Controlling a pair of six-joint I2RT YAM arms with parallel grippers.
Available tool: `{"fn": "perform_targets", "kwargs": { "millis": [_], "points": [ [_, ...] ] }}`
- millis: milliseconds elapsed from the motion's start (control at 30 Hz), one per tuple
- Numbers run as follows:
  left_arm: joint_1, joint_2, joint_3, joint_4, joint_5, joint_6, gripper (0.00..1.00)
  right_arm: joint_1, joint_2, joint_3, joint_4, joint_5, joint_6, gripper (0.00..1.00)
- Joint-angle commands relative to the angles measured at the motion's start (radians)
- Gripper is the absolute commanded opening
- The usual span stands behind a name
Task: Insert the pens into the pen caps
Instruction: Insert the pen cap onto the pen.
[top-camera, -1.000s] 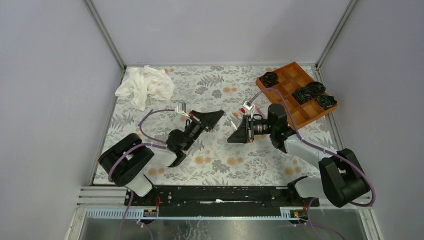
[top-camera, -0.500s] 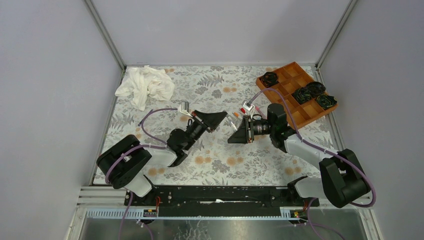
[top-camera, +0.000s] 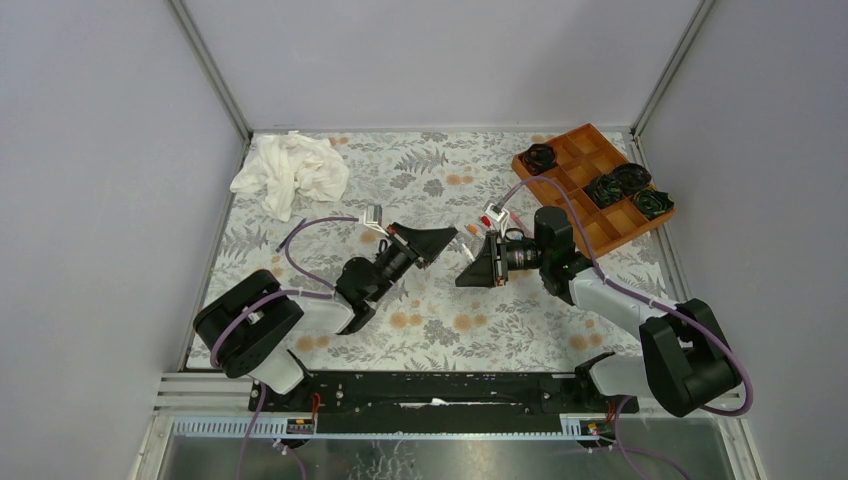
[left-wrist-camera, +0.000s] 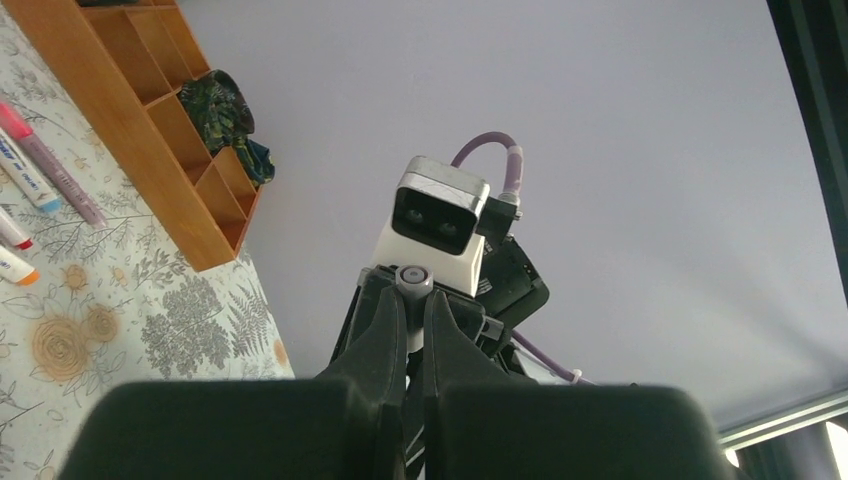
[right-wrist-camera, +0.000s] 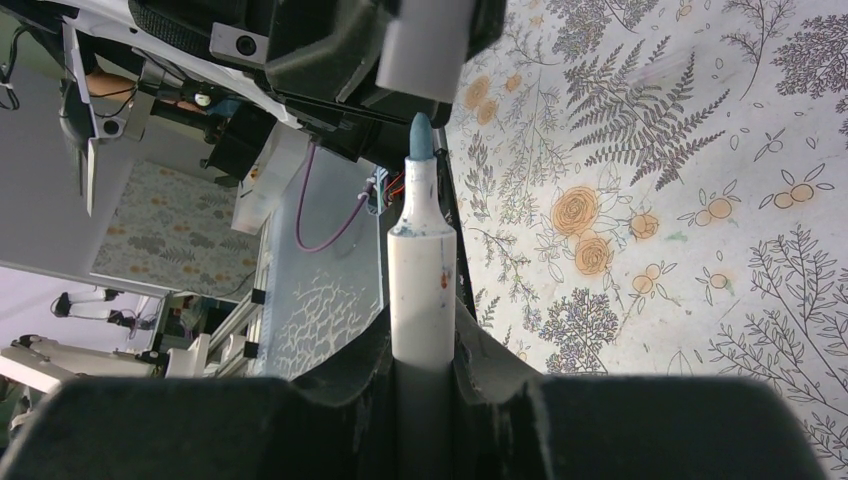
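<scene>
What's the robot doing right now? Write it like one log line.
left gripper: shut on cap | right gripper: shut on pen | blue tip: at cap, not in yet

The floral surface (top-camera: 440, 330) bears a white cloth (top-camera: 290, 172) far left of the fingers (top-camera: 425, 240). Pens (left-wrist-camera: 25, 170) lie just beyond them, a wooden tray (top-camera: 610, 226) farther right

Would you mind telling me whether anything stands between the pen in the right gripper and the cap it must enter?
Nothing visible does. The pen in the right gripper points straight at the pale cap held by the left gripper, with only air between them.
</scene>
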Motion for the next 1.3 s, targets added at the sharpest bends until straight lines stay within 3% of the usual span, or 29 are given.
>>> {"fn": "perform_targets", "kwargs": {
  "millis": [0, 867, 1267],
  "points": [
    [-0.008, -0.018, 0.003, -0.017, -0.003, 0.028, 0.0, 0.008, -0.03, 0.043, 0.006, 0.008, -0.021, 0.0],
    [-0.008, -0.011, 0.025, -0.015, 0.039, 0.031, 0.0, 0.007, -0.026, 0.052, -0.035, 0.038, -0.041, 0.0],
    [-0.02, -0.028, 0.043, -0.123, 0.104, 0.081, 0.0, 0.003, -0.027, 0.058, -0.041, 0.05, -0.029, 0.0]
  ]
}}
